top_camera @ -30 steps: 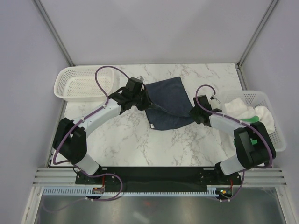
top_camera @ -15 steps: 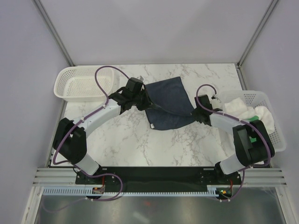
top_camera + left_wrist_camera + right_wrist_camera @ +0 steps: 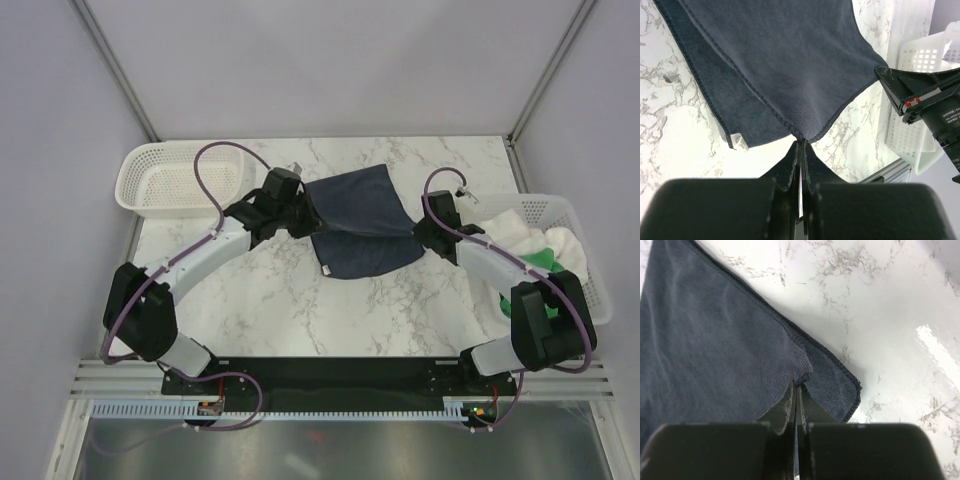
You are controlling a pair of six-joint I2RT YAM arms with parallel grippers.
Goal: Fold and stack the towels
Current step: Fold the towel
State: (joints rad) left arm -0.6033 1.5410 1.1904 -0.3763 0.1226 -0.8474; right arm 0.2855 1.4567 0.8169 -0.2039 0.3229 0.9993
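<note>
Corners pinched: my left gripper is clamped on one towel corner, my right gripper on the opposite hem. Towel sits centre-frame on the table, possibly partly lifted. Soft, limp, light; I'd grip hems only.

towel on table, centre-back | left gripper at its left edge, right gripper at its right corner, towel between them | left basket back-left, apart from towel | right basket at right table edge, bundled towels inside
</note>
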